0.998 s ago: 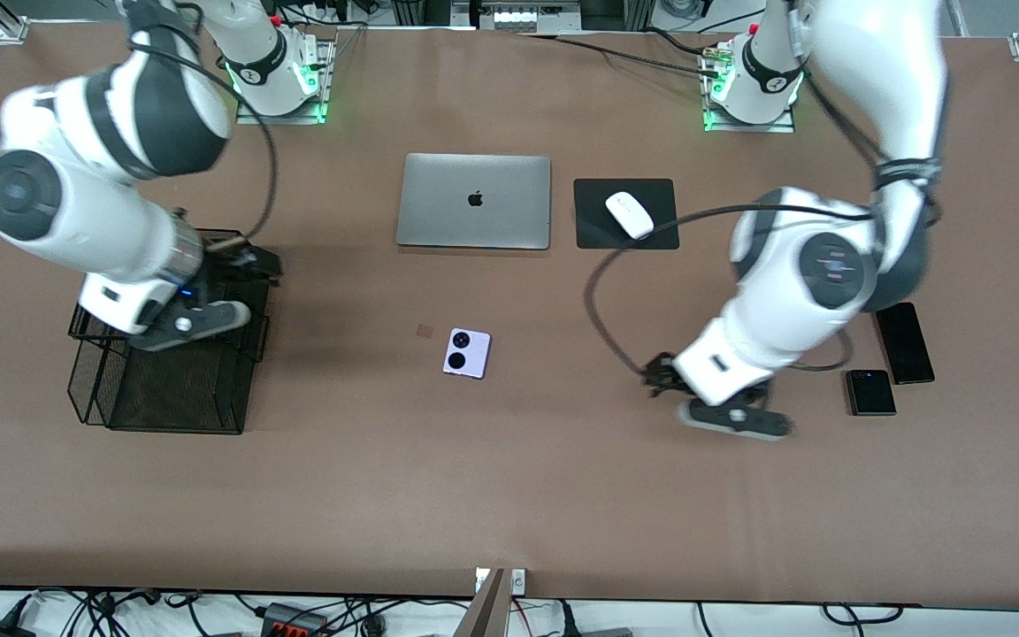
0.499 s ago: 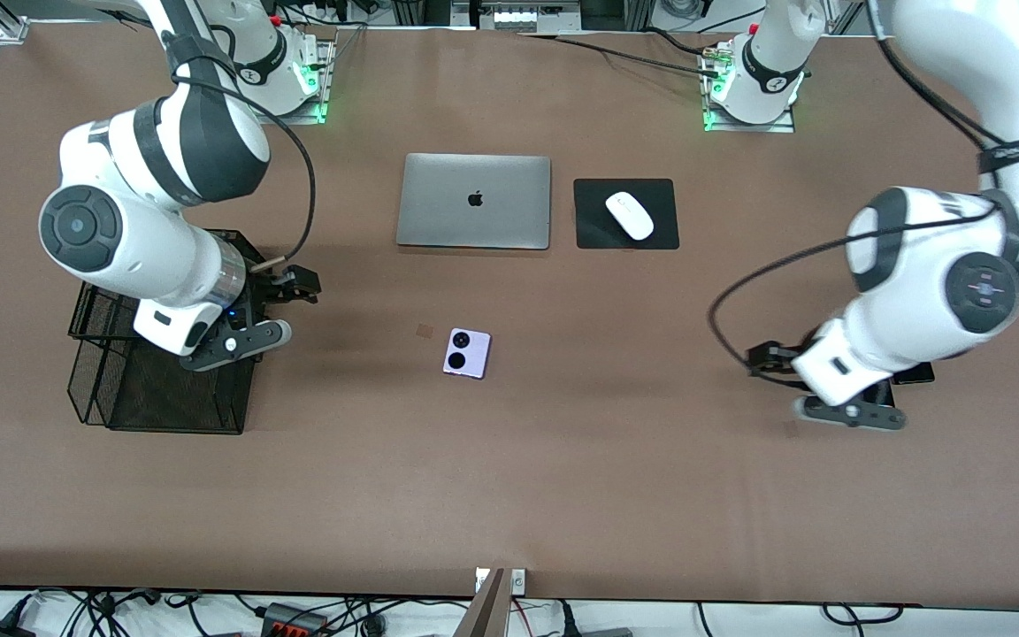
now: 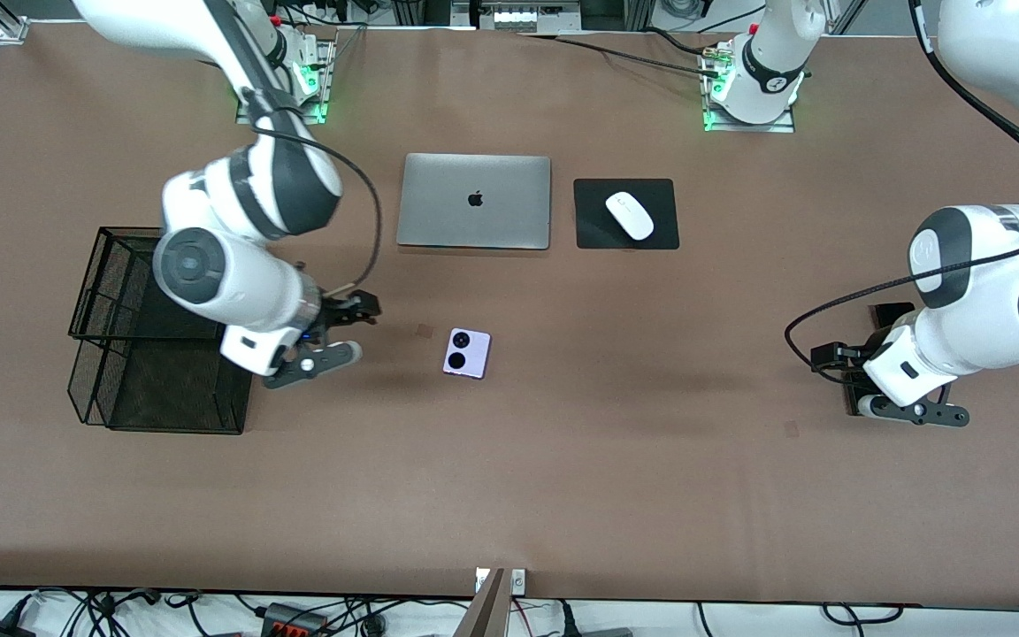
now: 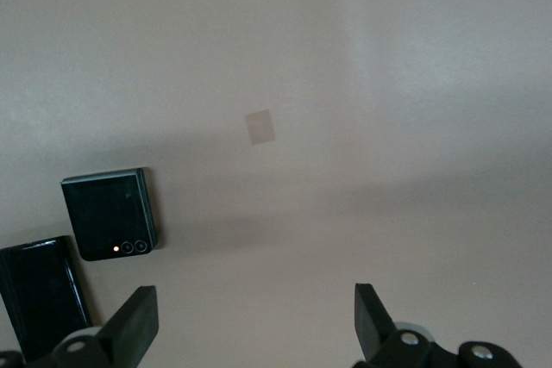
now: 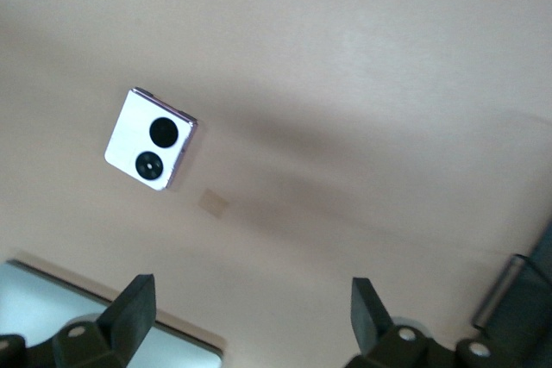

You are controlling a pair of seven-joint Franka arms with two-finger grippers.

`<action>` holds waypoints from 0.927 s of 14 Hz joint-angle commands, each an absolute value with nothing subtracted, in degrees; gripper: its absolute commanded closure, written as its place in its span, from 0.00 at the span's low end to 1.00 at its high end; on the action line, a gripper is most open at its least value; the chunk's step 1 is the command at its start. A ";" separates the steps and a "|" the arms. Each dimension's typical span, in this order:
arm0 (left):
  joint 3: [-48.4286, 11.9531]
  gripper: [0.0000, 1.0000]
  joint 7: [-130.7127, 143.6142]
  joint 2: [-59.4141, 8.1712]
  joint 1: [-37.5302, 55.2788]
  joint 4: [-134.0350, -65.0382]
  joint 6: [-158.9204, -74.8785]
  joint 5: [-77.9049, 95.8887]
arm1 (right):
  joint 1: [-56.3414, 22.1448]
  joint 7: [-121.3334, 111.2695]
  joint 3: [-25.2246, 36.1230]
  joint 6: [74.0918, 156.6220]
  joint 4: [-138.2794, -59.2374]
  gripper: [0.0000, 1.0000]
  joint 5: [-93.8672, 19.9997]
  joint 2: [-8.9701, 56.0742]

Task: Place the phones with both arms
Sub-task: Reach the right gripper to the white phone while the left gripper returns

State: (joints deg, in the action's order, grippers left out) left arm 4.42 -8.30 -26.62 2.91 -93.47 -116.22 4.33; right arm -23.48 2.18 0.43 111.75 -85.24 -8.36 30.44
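Observation:
The small squarish lilac phone with two black circles lies flat at mid-table, also in the right wrist view. My right gripper hangs open and empty over bare table between the mesh basket and that phone. My left gripper is open and empty over the table beside the two black phones. The left wrist view shows the squarish black phone and the longer black slab side by side, off to one side of the open fingers. In the front view the left arm hides most of both; one end of the slab shows.
A closed silver laptop and a white mouse on a black pad lie toward the bases. A black mesh basket stands at the right arm's end. A small brown patch marks the table beside the lilac phone.
The right gripper has left the basket and swung toward the lilac phone. The left arm has swung toward its own end of the table, now over the black phones. Both grippers stayed open.

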 commanded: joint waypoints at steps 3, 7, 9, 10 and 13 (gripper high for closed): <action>4.31 0.00 -15.09 -25.31 0.62 -96.68 -120.57 3.16 | -29.34 20.25 0.79 119.60 -83.15 0.00 -6.33 36.90; 4.13 0.00 -17.65 -25.22 -0.79 -102.73 -128.56 3.16 | -33.30 37.85 0.79 121.64 -77.71 0.00 -6.24 43.14; 3.78 0.00 -20.46 -25.40 -2.63 -104.41 -131.82 3.34 | -35.06 43.05 0.79 123.82 -76.12 0.00 -6.24 46.04; 3.69 0.00 -22.13 -25.66 -3.33 -104.41 -132.79 3.43 | -36.20 45.33 1.23 125.58 -76.03 0.00 -6.15 47.36; 3.52 0.00 -26.79 -27.42 -5.17 -105.98 -138.66 3.95 | -37.00 50.52 1.23 128.31 -75.94 0.00 -2.91 49.83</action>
State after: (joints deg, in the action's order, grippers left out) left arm 4.47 -23.16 -27.04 -3.03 -104.10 -134.50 4.21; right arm -36.23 46.38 0.65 127.40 -78.12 -5.04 47.56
